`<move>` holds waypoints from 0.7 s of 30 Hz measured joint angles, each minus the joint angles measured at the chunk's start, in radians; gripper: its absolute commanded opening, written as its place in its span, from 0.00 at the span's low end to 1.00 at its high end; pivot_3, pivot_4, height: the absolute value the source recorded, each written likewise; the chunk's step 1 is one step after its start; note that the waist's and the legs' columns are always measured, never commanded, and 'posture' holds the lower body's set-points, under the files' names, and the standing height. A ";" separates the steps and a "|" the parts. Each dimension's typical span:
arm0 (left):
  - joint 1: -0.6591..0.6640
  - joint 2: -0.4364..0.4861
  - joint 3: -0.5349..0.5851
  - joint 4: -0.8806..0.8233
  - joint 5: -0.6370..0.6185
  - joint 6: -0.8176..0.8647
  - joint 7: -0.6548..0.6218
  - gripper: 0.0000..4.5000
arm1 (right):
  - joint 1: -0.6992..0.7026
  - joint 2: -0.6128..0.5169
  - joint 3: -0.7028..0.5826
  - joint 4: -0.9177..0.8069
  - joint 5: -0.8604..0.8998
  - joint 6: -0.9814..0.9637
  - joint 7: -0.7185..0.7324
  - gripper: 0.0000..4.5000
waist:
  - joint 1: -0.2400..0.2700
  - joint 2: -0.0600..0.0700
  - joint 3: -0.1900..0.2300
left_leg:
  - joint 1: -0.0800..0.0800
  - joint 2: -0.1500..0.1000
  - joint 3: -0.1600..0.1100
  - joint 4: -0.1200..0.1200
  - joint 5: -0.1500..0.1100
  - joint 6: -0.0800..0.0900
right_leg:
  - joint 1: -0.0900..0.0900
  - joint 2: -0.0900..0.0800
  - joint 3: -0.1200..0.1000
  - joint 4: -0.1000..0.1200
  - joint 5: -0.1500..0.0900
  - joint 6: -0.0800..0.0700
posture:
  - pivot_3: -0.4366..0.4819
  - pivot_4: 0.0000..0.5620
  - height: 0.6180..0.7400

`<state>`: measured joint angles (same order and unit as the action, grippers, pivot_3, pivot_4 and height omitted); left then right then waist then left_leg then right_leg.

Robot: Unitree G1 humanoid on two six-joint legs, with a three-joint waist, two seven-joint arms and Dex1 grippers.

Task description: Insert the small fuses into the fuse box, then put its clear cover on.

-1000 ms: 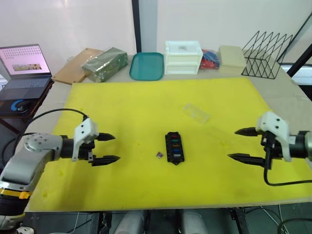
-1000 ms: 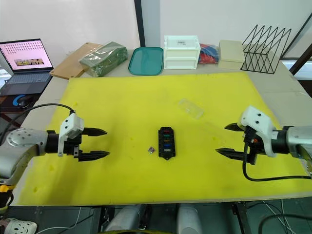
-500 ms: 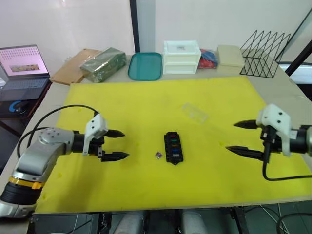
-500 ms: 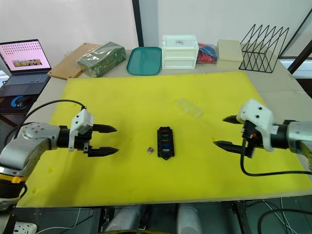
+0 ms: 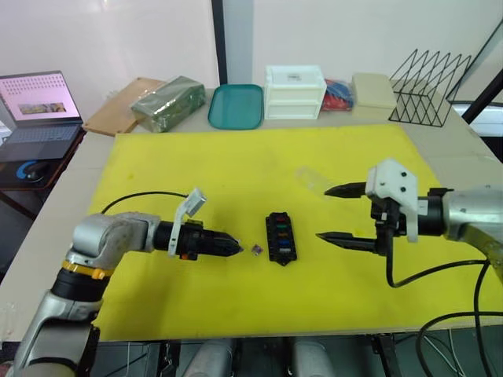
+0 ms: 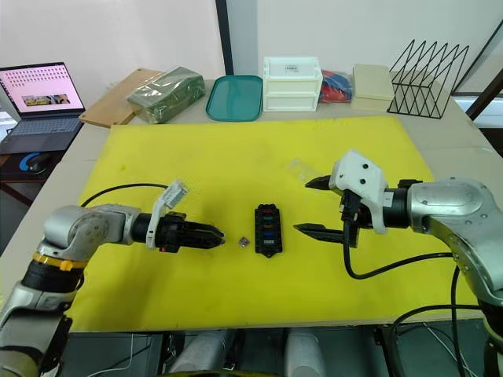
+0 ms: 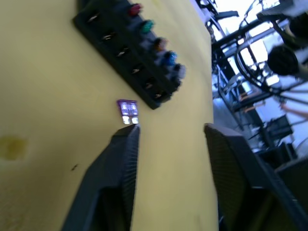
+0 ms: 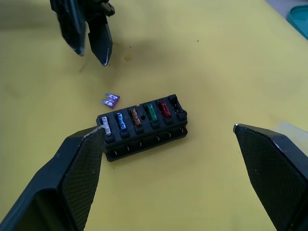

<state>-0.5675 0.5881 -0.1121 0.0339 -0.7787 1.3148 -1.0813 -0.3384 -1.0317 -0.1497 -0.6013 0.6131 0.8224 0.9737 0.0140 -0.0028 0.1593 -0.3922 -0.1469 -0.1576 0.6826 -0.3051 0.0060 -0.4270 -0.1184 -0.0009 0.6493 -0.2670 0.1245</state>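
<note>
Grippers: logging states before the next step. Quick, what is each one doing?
Left gripper: closing, empty, tips near the loose purple fuse.
Right gripper: open, empty, beside the fuse box.

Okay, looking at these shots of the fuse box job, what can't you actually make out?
- Fuse box: one row holds five fuses; the sixth slot is too dark in the right wrist view to tell whether it is filled.
- Purple fuse: blurred in the left wrist view, so its markings are unreadable.
- Clear cover: the right gripper hides part of it in the head views.
- Left gripper: its jaws overlap in the head views; the gap shows from the left wrist.
</note>
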 measured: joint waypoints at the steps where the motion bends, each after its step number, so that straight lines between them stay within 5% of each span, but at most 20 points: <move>1: -0.011 -0.014 -0.001 0.026 -0.004 0.032 0.010 0.48 | 0.000 0.001 0.005 -0.001 -0.001 -0.002 -0.006 1.00 | 0.000 0.000 0.000 | 0.000 0.000 0.000 0.000 0.000 0.000 | 0.000 0.000 0.000 0.000 0.000 0.000 | 0.48 0.27 1.00; 7: -0.056 -0.048 -0.024 0.080 -0.014 0.112 0.044 0.48 | 0.000 0.009 0.020 -0.005 0.000 -0.003 -0.036 1.00 | 0.000 0.000 0.000 | 0.000 0.000 0.000 0.000 0.000 0.000 | 0.000 0.000 0.000 0.000 0.000 0.000 | 0.48 0.27 1.00; 21: -0.074 -0.078 -0.110 0.120 0.051 0.008 0.039 0.48 | -0.022 0.009 0.020 -0.006 0.037 0.003 -0.054 1.00 | 0.003 0.000 0.000 | 0.000 0.000 0.000 0.000 0.000 0.000 | 0.000 0.000 0.000 0.000 0.000 0.000 | 0.48 0.27 1.00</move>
<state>-0.6419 0.5103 -0.2225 0.1538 -0.7280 1.3228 -1.0426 -0.3607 -1.0230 -0.1298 -0.6073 0.6499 0.8255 0.9197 0.0167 -0.0027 0.1592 -0.3921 -0.1471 -0.1576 0.6829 -0.3051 0.0059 -0.4267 -0.1189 -0.0006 0.6494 -0.2669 0.1245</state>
